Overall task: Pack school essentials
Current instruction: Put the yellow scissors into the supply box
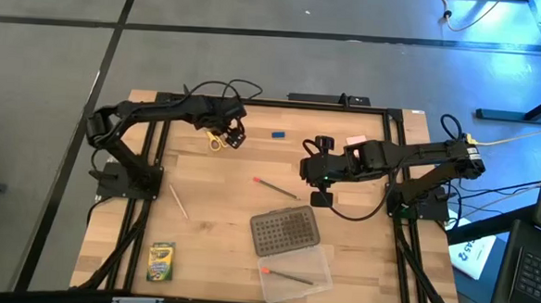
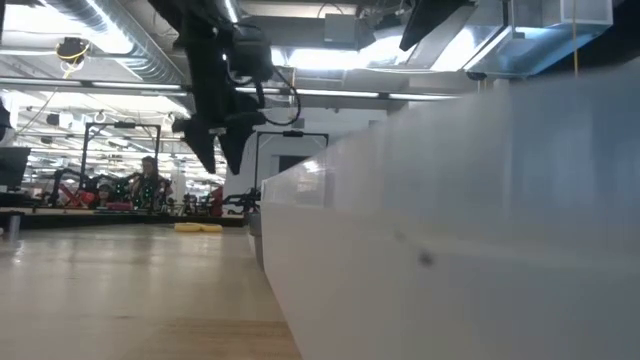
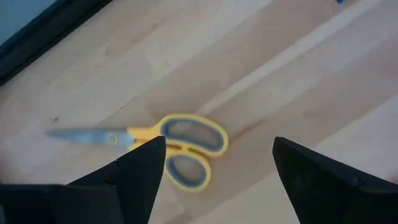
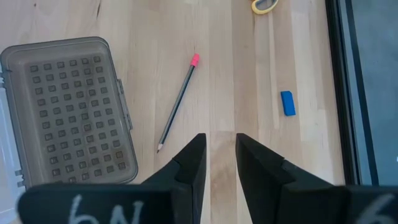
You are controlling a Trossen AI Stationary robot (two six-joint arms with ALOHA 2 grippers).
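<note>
The yellow-handled scissors (image 3: 186,149) lie flat on the wooden table near its far left; they show again as the scissors (image 1: 217,142) from above. My left gripper (image 3: 217,146) hangs open above them, clear of the table, the gripper (image 2: 222,165) well over the yellow handles (image 2: 200,227). A blue eraser (image 1: 277,132), a pink pad (image 1: 355,139), a red-tipped pencil (image 4: 177,106), a pale pencil (image 1: 179,201) and a crayon box (image 1: 160,262) lie apart on the table. My right gripper (image 4: 217,146) waits mid-table, raised, a narrow gap between its fingers and nothing in it.
The clear case lies open near the front: its grey dotted lid (image 1: 285,232) and its clear base (image 1: 294,273), with one pencil (image 1: 287,277) inside. In the low view the case wall (image 2: 450,230) blocks the right half. A black frame (image 1: 255,101) borders the table.
</note>
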